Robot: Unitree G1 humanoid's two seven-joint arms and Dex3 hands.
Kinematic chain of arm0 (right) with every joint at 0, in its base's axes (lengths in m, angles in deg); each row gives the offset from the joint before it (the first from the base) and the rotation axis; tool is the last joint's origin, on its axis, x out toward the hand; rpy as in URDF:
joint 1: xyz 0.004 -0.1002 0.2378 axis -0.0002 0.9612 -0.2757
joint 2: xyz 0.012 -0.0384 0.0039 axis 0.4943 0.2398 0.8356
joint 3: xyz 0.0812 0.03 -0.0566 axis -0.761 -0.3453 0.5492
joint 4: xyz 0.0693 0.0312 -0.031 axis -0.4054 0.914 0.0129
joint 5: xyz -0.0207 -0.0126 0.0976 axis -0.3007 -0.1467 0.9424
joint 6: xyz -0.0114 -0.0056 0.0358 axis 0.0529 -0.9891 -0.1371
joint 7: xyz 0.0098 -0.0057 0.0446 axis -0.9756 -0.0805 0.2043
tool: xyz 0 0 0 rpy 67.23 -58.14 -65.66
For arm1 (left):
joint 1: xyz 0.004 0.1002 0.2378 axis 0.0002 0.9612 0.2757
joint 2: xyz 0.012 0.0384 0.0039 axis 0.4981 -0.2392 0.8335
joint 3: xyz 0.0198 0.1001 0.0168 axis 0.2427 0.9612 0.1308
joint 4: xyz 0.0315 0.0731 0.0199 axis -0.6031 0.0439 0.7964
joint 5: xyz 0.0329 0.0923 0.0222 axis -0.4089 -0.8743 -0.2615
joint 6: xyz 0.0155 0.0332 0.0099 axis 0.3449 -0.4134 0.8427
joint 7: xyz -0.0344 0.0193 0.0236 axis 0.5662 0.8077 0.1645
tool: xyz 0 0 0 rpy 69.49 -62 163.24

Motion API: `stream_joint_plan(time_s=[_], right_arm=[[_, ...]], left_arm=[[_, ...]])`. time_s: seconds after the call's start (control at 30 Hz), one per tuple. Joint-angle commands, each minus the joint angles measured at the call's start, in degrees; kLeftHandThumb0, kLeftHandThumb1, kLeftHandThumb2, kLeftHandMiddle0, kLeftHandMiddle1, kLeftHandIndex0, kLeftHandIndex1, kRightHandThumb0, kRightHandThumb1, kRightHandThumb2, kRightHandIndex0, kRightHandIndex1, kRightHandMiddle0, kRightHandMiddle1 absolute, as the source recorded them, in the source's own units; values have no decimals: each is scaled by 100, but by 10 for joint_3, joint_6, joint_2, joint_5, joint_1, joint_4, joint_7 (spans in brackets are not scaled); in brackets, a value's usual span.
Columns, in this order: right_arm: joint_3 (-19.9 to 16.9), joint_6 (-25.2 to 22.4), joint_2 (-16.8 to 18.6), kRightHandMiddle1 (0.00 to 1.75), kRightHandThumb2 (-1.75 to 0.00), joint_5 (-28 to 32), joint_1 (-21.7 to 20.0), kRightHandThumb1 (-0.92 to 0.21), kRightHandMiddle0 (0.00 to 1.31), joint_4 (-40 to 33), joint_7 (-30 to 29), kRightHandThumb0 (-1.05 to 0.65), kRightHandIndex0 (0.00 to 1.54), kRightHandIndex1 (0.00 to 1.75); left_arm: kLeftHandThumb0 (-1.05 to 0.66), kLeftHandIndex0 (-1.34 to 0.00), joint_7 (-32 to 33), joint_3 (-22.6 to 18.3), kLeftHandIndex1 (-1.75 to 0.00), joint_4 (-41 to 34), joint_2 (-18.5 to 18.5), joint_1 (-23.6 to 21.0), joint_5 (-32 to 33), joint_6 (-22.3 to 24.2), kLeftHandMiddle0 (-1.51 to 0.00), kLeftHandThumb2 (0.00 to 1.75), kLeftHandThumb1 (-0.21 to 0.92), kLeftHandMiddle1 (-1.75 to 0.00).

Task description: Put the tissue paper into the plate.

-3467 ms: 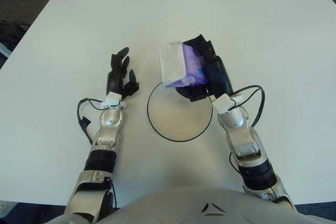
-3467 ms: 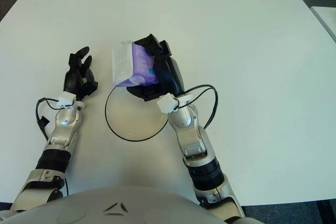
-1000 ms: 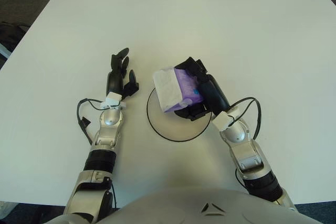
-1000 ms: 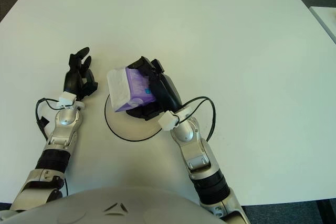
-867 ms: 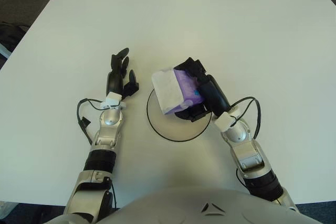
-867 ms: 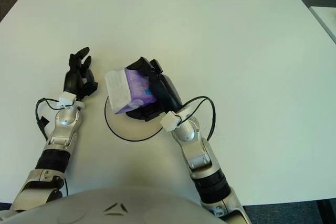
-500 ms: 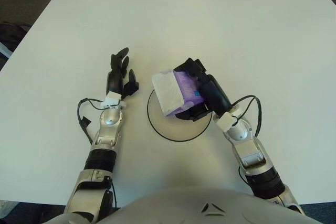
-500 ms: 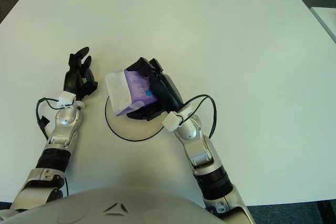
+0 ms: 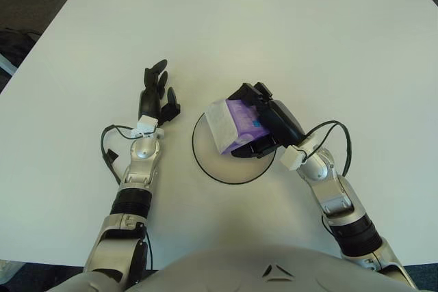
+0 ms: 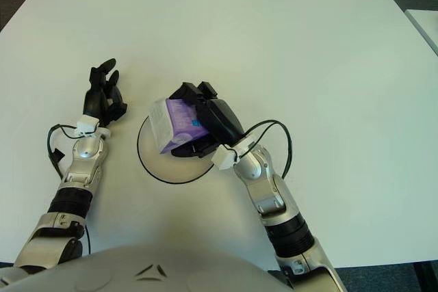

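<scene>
the right hand (image 9: 263, 120) holds the tissue paper (image 9: 233, 124), a purple pack with a white end, over the plate (image 9: 226, 169), a round white plate with a dark rim lying on the white table (image 9: 342, 52). the pack sits low above the plate's far half, its white end turned toward the robot's left. whether its underside already touches the plate cannot be told.

step in hand, as a judgement: setting the pack down and letting go. to do this well, the pack should come down flat inside the rim, nearer the plate's centre than its far edge, so that no corner overhangs. the fingers should spread only once the pack bears on the plate, and the hand should then lift away upward, not sideways, since a light pack may drag along with it.

fingers: those of the right hand are curled closely around the pack's purple body, gripping it from the far and near sides. the left hand (image 9: 154, 97) shows to the left of the plate, apart from it, fingers loosely extended and holding nothing.
</scene>
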Motion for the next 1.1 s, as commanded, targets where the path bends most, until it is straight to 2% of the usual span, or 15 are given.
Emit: stream_joint_plan(time_s=[0.0, 0.03, 0.1, 0.13, 0.17, 0.23, 0.3, 0.4, 0.63, 1.07], right_arm=[[-4, -12, -10, 166, -51, -5, 2, -90, 16, -22, 16, -51, 27, 138], [-2, -13, -15, 164, -49, -6, 0, -90, 13, -22, 22, -57, 27, 136], [1, -15, -26, 137, -45, -10, -5, -91, 5, -21, 36, -71, 24, 108], [3, -18, -32, 132, -44, -12, -8, -91, 4, -22, 45, -73, 24, 102], [4, -21, -35, 118, -45, -13, -10, -92, 3, -23, 51, -77, 23, 88], [5, -28, -43, 106, -46, -16, -17, -92, 1, -25, 68, -80, 22, 75], [6, -38, -54, 84, -50, -20, -25, -92, 0, -32, 90, -84, 21, 54], [4, -48, -65, 70, -52, -18, -31, -92, 0, -42, 113, -87, 20, 39], [2, -63, -105, 46, -61, -22, -51, -92, 0, -62, 172, -92, 18, 14], [2, -48, -145, 34, -71, -30, -80, -92, 0, -63, 209, -94, 15, 5]], left_arm=[[-67, 0, -1, 10, -79, 79, -15, 69, -12, -4, -34, 88, 92, 0], [-67, 0, -1, 11, -79, 78, -15, 69, -13, -5, -34, 88, 92, 0], [-66, 0, -1, 13, -79, 76, -14, 70, -15, -7, -34, 88, 92, 0], [-66, 0, -1, 13, -80, 75, -14, 71, -16, -8, -34, 88, 92, 0], [-65, 0, -1, 14, -80, 74, -14, 71, -16, -8, -35, 88, 92, -1], [-65, 0, -1, 15, -80, 73, -14, 71, -16, -6, -35, 88, 92, -1], [-65, 0, -2, 15, -81, 69, -15, 72, -15, -1, -37, 87, 92, -2], [-65, 0, -3, 15, -82, 65, -16, 74, -13, 4, -39, 87, 92, -2], [-64, 0, -5, 15, -85, 66, -19, 73, -9, 10, -42, 86, 92, -4], [-67, 0, -1, 17, -86, 60, -24, 73, -10, 16, -42, 85, 92, -4]])
